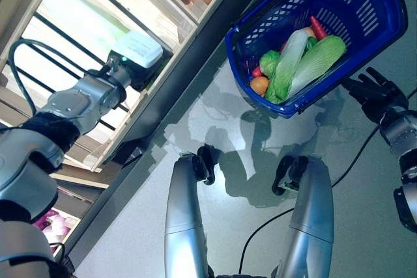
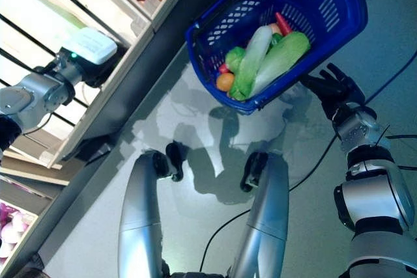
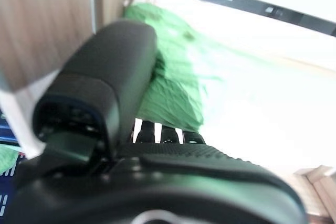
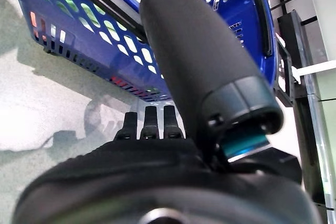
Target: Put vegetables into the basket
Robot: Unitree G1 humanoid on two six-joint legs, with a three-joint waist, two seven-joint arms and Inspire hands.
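Observation:
The blue basket point(image 1: 273, 14) is raised above the grey floor beside the stand. In it lie two long pale-green leafy cabbages point(image 1: 290, 63), a small green lumpy vegetable point(image 1: 269, 62), an orange round one point(image 1: 259, 85) and a red piece point(image 1: 318, 28). My left hand point(image 1: 133, 63) reaches into a shelf of the stand. In the left wrist view its fingers point(image 3: 157, 132) are straight and point at a green leafy vegetable point(image 3: 173, 82) just past them. My right hand point(image 1: 374, 92) waits beside the basket's rim with its fingers straight. The basket's wall point(image 4: 105, 30) shows past it in the right wrist view.
The wooden stand point(image 1: 195, 27) with black rails runs along my left, its dark base edge next to the basket. Open grey floor point(image 1: 365, 180) lies in front of the basket and to my right.

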